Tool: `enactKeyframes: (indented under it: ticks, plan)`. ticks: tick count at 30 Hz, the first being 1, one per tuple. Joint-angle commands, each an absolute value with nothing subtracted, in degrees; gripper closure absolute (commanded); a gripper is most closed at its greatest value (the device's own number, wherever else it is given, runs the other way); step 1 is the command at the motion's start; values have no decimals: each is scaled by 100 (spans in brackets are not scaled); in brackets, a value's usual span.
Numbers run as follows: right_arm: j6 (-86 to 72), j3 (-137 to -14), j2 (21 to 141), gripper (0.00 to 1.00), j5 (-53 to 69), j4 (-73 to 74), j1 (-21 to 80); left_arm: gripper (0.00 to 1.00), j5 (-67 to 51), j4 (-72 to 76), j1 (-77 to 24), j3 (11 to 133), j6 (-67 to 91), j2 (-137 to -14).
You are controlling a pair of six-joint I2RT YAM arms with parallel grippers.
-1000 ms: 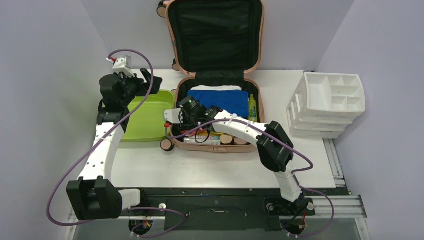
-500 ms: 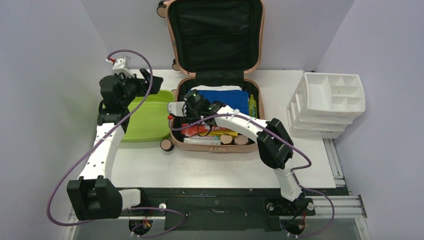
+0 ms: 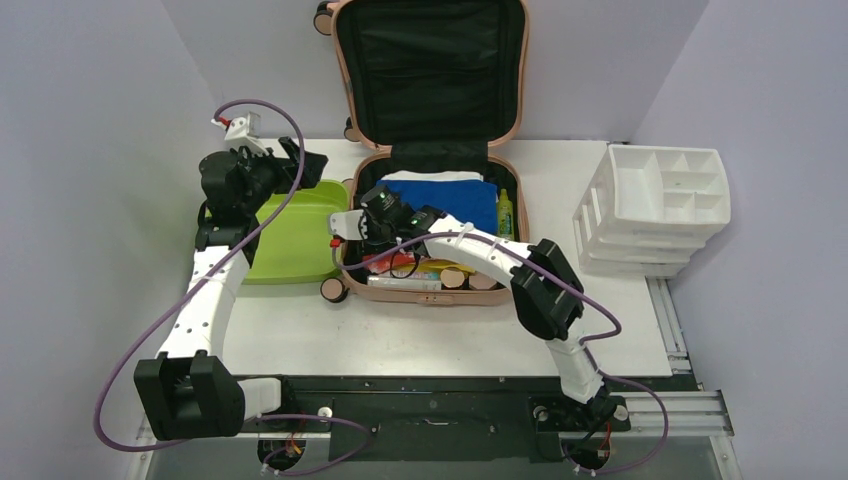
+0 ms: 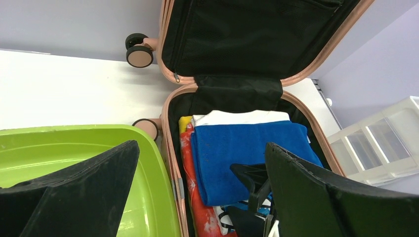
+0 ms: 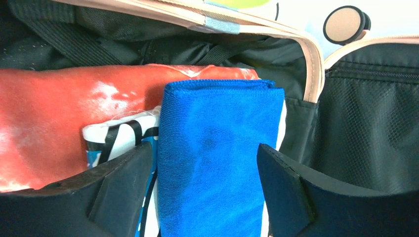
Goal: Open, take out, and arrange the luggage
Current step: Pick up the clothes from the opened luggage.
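Note:
The salmon-pink luggage (image 3: 343, 80) lies open at the back of the table, its black-lined lid upright against the wall. It also shows in the left wrist view (image 4: 170, 148) and the right wrist view (image 5: 311, 64). A folded blue towel (image 3: 455, 200) lies on top inside. My right gripper (image 3: 383, 205) is open low over the luggage's left side, and its fingers straddle the towel's end (image 5: 217, 148) without closing on it. My left gripper (image 3: 300, 160) is open and empty, held above the lime-green tub (image 3: 295, 240) beside the luggage.
A red packet (image 5: 59, 113) and a printed white-and-blue item lie under the towel. A yellow-green bottle (image 3: 505, 215) stands along the luggage's right side, and boxes and rolls (image 3: 455, 277) lie at its front. A white drawer organizer (image 3: 660, 205) stands at the right.
My right gripper has shifted a little towards the back of the luggage, onto the blue towel's left end. The left arm has not moved.

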State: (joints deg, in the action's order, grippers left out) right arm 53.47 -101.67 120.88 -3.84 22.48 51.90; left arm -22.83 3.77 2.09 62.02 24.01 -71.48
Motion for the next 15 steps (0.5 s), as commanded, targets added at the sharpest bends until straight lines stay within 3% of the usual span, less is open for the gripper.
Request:
enactKeyframes:
  ticks: [1,7,15]
  plan:
    - [5464,-10259,12184,27,-630,2105,5316,4,-2369,759,255,6171,2500,-7153]
    - [5473,-10225,12356,29,-1098,1697,5376,4,-2378,804,258,6104,2574,-7169]
    - [5653,-10053,12446,48,-1522,1276,5378,4,-2254,813,255,6007,2954,-7333]
